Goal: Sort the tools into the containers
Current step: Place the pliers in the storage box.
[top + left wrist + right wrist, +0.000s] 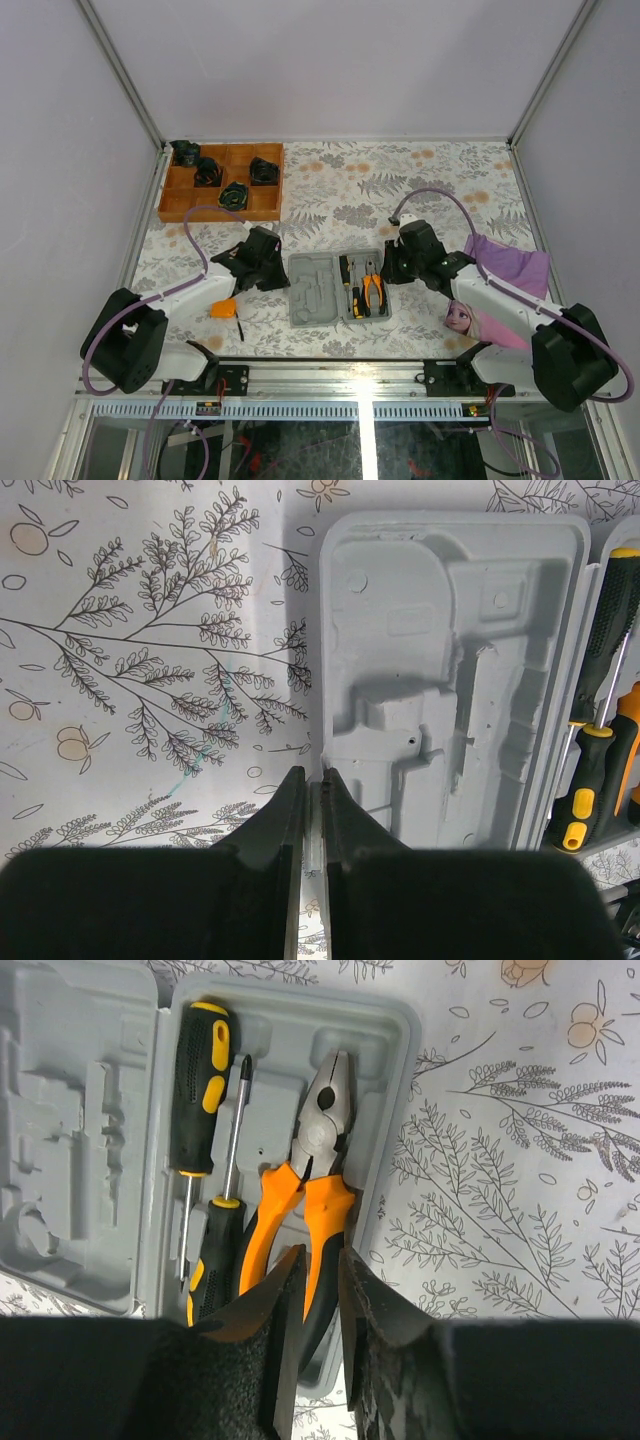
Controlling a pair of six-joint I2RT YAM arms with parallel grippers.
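Over at the far left sits an orange tray (220, 214) with some dark bits in it, well away from the action. The left gripper (312, 775) is down at the left rim of the case (312, 290) with its fingers closed almost flat together. A pale strip shows between them, and I can't tell whether that is the rim being pinched or just the table. Near that arm, on the table and outside the case, lie the tape (222, 309) and, just beside it, the key (240, 326). The case lies open. Its left half is bare recesses, while its right half holds two screwdrivers (200, 1080) and, beside them, the pliers (325, 1130), nose pointing away from the arms. The right gripper (321, 1253) hangs low over the pliers' handles with its fingers a narrow gap apart, one orange handle below them. The pads aren't pressing it. Off to the right there's a purple cloth (515, 265). My guess is the pliers are the step in hand, being seated in their recess. Next, someone has to fetch the tape and key. The left arm looks closest, and it would need to lift off the rim and open up first.
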